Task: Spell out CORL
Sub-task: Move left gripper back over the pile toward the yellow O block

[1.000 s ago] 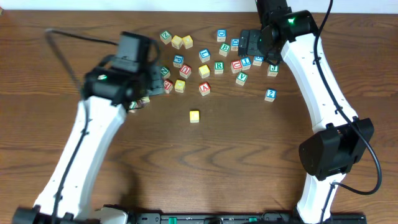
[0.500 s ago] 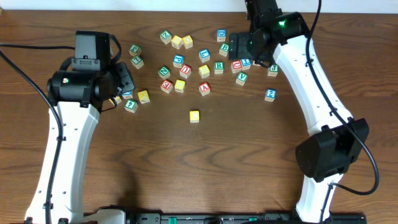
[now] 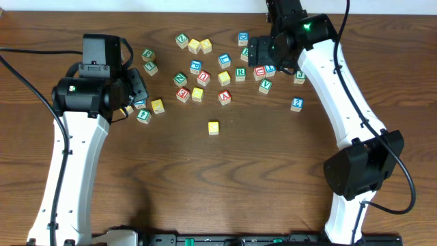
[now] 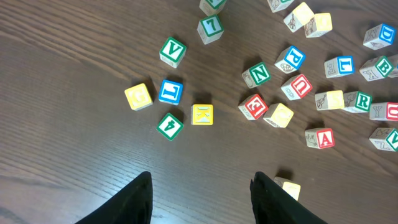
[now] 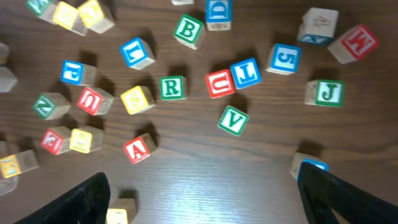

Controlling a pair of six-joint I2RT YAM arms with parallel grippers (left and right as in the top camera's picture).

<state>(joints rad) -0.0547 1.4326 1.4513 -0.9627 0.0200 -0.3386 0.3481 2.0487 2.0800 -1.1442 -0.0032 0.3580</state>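
The left gripper [image 4: 200,180] and right gripper [image 5: 202,177] are being held spread, empty. Beyond the red A cube [image 5: 138,149], the R cube [image 5: 171,87] is being crowded by the red U cube [image 5: 219,83], so it should be straddled squarely. The L cube [image 5: 135,52] is lying farther.

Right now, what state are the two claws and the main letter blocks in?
left gripper: open, empty, above the table.
right gripper: open, empty, over the blocks.
green R block: loose among the others, letter up.
blue L block: loose, letter up.
lone yellow block: apart from the cluster.
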